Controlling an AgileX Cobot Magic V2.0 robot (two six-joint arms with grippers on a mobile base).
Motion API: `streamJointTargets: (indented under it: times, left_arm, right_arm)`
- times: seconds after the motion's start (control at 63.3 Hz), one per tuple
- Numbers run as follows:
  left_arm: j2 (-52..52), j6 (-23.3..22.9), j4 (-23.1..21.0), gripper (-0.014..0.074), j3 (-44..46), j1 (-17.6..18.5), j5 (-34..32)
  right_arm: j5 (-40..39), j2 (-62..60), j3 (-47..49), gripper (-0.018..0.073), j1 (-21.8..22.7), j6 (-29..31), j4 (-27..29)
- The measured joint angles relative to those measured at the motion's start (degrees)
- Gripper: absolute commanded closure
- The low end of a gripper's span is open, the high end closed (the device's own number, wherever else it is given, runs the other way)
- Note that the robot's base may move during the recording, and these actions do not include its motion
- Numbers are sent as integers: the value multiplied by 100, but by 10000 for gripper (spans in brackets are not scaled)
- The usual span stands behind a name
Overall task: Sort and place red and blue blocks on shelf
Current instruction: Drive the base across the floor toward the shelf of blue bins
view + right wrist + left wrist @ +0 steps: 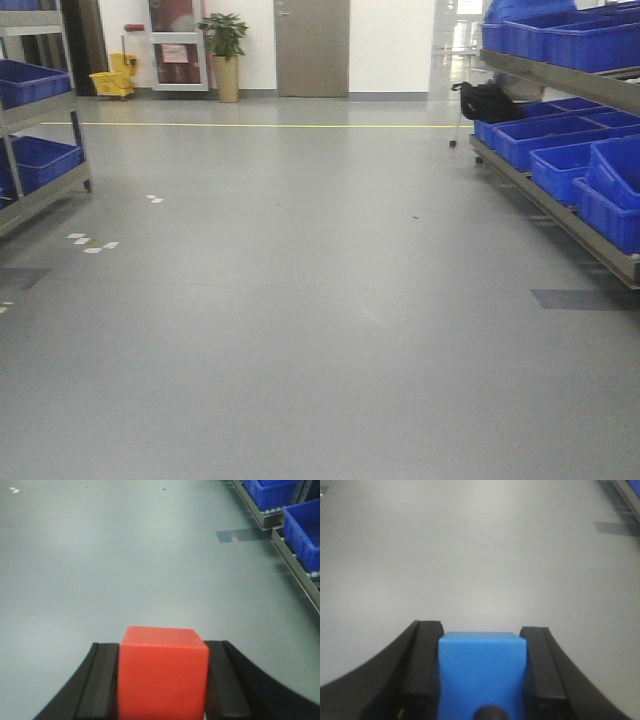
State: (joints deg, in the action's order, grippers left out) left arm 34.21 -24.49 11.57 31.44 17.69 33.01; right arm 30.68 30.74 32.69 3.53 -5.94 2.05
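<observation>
Left gripper [482, 635] clenched on blue block [482, 675], pads pressing both sides. Right gripper [163, 647] gripped red block [163, 680] likewise. Both held over bare floor [300, 300], likely for transport. Shelf [556, 212] stood well apart, rightward.

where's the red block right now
Right wrist view, bottom centre: the red block is clamped in the right gripper over grey floor, with the shelf and blue bins at far right.
</observation>
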Motion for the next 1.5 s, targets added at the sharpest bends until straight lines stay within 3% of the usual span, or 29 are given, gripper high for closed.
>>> streamJointTargets:
  times: [1.5]
  left_arm:
    - [0, 0, 0, 472, 0, 0, 0]
  right_arm:
    - [0, 0, 0, 510, 0, 0, 0]
